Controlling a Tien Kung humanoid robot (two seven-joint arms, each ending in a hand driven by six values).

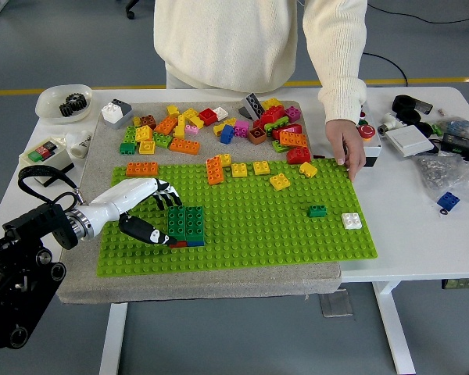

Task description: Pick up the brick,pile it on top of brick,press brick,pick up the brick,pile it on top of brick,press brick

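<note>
At the far left the black left arm [27, 242] comes in over the table's near corner, ending in the left hand [133, 207], silver-white with dark fingertips. Its fingers [166, 197] arch over and its thumb lies low along the plate, both reaching the left side of the dark green brick stack [186, 225]; whether they actually clamp the stack or only rest against it cannot be told from this view. The stack stands upright on the left part of the green baseplate [258, 234], near its front edge: two dark green studded bricks side by side on top, with a thin line of red and blue showing at the base. Its footprint is close to square, sides in line with the baseplate's stud rows, studs facing up. Further right on the plate sit an orange brick [141, 168], a row of orange and yellow bricks, then a small green brick [316, 210] and a white brick [350, 221]. Behind the plate lies a loose heap of coloured bricks [219, 125] on the grey mat. At the plate's far right corner a person's hand [346, 148] rests by its fingertips, fingers pointing down toward the plate's edge.
</note>
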